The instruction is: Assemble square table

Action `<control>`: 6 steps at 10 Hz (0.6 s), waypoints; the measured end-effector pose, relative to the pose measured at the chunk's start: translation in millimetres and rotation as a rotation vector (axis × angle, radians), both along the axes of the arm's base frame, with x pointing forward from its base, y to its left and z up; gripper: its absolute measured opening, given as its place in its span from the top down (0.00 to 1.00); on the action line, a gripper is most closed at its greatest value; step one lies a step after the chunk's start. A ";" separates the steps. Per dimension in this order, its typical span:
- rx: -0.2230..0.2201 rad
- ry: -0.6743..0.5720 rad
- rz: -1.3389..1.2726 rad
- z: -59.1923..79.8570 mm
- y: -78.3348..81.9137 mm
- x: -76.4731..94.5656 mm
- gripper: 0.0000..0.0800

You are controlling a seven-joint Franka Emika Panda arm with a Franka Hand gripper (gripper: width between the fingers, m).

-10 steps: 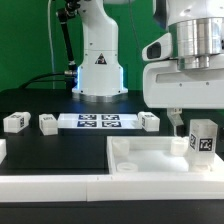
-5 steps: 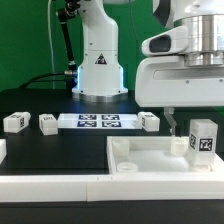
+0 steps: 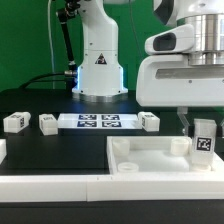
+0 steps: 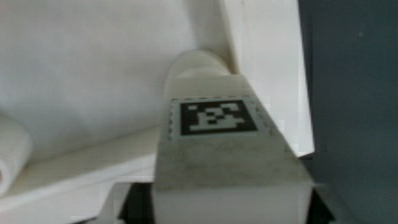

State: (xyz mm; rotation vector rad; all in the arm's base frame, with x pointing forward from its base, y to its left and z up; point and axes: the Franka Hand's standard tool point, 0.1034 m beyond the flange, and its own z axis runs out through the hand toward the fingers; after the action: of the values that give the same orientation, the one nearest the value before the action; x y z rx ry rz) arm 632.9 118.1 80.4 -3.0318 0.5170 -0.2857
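Observation:
The square table panel point(image 3: 150, 165), white with a raised rim, lies at the front right of the black table. My gripper point(image 3: 200, 128) is closing on a white leg block point(image 3: 204, 141) with a black-and-white tag that stands upright at the panel's far right corner. I cannot tell whether the leg touches the panel. In the wrist view the leg point(image 4: 217, 130) fills the middle between the dark fingers point(image 4: 128, 205), over the panel's rim point(image 4: 240, 60). Three more legs point(image 3: 15, 122) point(image 3: 47, 124) point(image 3: 149, 121) lie on the table behind the panel.
The marker board point(image 3: 100, 122) lies flat between the loose legs. The robot's base point(image 3: 98, 60) stands behind it. A long white bar point(image 3: 50, 186) edges the table's front. A cable runs at the back left.
My gripper has shifted a little toward the exterior view's right, and the leg now looks narrower, as if turned about its upright axis. The loose legs have not moved.

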 end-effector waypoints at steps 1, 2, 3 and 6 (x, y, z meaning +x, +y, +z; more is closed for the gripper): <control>0.007 0.001 -0.040 -0.3 -0.7 -0.1 0.64; 0.024 0.004 -0.130 -0.6 -2.2 -0.2 0.64; 0.065 0.014 -0.327 -1.5 -5.1 -1.0 0.64; 0.202 0.058 -0.914 -3.3 -12.1 -5.5 0.64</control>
State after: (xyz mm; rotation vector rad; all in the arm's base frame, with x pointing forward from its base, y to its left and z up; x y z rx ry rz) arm 627.4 106.0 77.1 -2.4067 1.7742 -0.1516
